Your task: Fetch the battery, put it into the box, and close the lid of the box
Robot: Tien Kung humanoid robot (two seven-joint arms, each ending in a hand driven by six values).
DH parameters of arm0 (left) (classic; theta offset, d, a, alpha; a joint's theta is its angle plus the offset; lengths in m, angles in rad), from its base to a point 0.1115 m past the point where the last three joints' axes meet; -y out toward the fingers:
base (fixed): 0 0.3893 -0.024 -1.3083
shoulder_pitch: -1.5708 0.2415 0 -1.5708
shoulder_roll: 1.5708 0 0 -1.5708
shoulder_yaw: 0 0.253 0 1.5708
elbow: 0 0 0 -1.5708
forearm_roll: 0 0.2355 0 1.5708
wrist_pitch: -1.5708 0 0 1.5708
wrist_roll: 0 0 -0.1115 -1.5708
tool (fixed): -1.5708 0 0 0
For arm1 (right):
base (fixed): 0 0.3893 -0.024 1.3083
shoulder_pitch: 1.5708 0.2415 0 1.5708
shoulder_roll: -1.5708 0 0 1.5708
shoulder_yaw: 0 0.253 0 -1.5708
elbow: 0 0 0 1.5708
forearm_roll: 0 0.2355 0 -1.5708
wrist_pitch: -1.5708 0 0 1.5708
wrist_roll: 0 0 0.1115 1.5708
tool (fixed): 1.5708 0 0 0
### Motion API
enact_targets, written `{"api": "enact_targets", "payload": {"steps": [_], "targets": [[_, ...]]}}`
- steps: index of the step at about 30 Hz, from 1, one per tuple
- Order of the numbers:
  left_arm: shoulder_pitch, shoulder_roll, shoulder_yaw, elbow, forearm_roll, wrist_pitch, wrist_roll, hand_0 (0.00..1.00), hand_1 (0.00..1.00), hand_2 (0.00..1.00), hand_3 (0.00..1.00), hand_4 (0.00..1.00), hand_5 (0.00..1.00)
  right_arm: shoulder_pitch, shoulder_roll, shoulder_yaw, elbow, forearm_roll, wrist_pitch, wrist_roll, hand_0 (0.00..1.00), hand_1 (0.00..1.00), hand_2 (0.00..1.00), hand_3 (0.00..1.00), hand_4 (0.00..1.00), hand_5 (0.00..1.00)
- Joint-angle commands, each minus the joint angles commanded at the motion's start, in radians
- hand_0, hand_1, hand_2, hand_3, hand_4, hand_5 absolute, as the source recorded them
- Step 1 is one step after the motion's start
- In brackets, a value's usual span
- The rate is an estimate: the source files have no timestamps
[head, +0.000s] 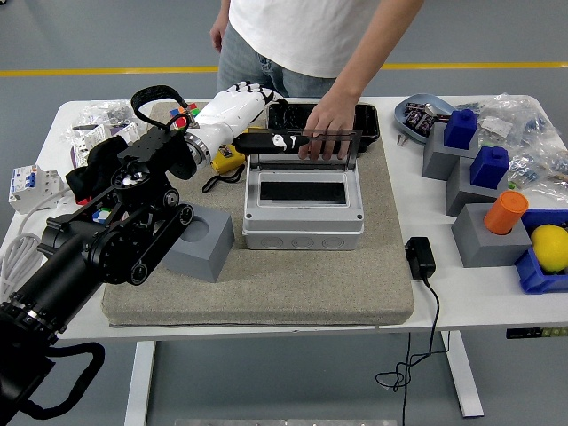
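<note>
I saw the left hand (266, 140) in white with black fingers on a black arm. The box (303, 206) was light grey with a dark inside, its lid (305, 146) clear and smoky. The mat (293, 284) was beige, the table (497, 293) white. A grey block (197, 244) sat beside it; further grey blocks carried blue pieces (489, 165) and an orange cylinder (506, 212). I noted a yellow ball (551, 246), a black tray (364, 120), a yellow-and-black tool (227, 158), and the person's white shirt (306, 35).

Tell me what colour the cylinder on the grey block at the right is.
Orange; the cylinder shows clearly in the head view.
</note>
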Motion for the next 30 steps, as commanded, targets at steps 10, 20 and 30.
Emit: {"api": "enact_targets", "payload": {"steps": [10, 20, 30], "targets": [[-0.004, 0.000, 0.019, 0.004, 0.000, -0.052, 0.010, 0.998, 0.998, 0.890, 0.728, 0.998, 0.998, 0.000, -0.001, 0.001, 0.000, -0.001, -0.001, 0.000, 0.864, 0.807, 0.783, 0.799, 0.998, 0.998], [0.013, 0.000, 0.073, -0.048, 0.000, -0.068, 0.013, 0.998, 0.984, 0.830, 0.688, 0.998, 0.998, -0.003, -0.001, -0.003, 0.000, 0.002, -0.001, -0.001, 0.862, 0.806, 0.782, 0.798, 0.998, 0.998], [0.019, 0.000, 0.124, -0.111, 0.000, -0.083, 0.036, 0.998, 0.965, 0.818, 0.684, 0.998, 0.998, -0.005, -0.002, -0.006, 0.000, 0.006, -0.002, -0.001, 0.860, 0.805, 0.782, 0.798, 0.998, 0.998]]}}
